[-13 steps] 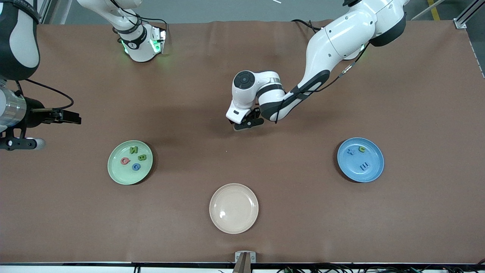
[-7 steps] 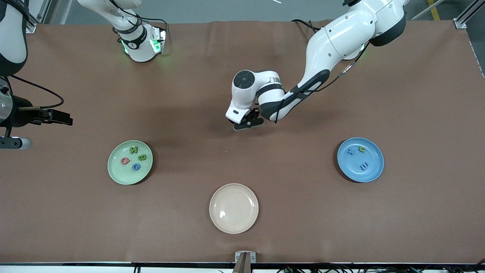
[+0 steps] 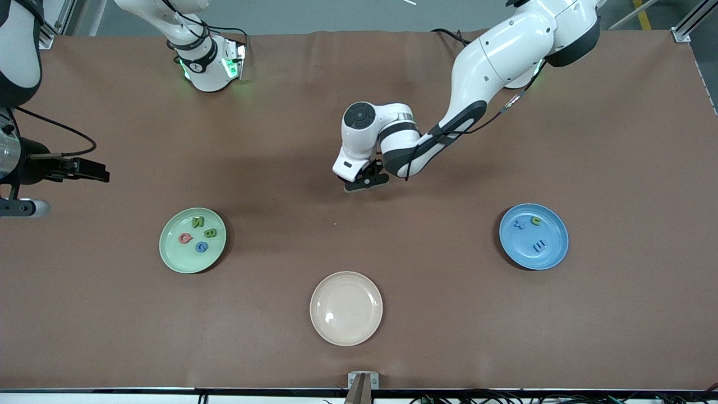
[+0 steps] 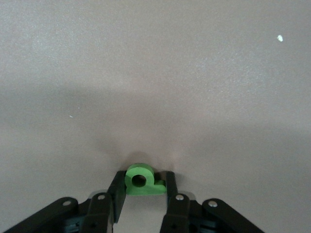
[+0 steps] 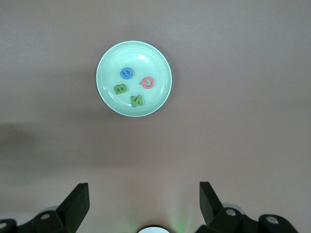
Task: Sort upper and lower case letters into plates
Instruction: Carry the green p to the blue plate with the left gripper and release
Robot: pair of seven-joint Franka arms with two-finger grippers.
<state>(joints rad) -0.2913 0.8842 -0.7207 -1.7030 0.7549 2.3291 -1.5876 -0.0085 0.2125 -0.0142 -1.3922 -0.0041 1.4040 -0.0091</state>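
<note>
My left gripper (image 3: 363, 183) is down at the middle of the table, shut on a small green letter (image 4: 141, 180) with a round hole. In the left wrist view the left gripper (image 4: 144, 182) has both fingers pressed against the letter's sides, just above the brown cloth. The mint green plate (image 3: 168, 252) toward the right arm's end holds several letters: a green N (image 3: 197, 221), a green B (image 3: 210, 233), a pink one (image 3: 185, 238) and a blue one (image 3: 202, 246). The sky blue plate (image 3: 552, 255) toward the left arm's end holds three letters. My right gripper (image 3: 95, 170) hangs open and empty, high up at the right arm's end; in its wrist view the right gripper (image 5: 143, 189) looks down on the mint plate (image 5: 109, 99).
A cream-beige plate (image 3: 346, 308) with nothing in it lies nearest the front camera, between the two other plates. Brown cloth covers the whole table. The right arm's base (image 3: 207, 67) stands at the table's top edge.
The left gripper's fingers have closed on the green letter, and its hand has stayed in place. The right hand drew back toward the right arm's end of the table, then rose slightly.
</note>
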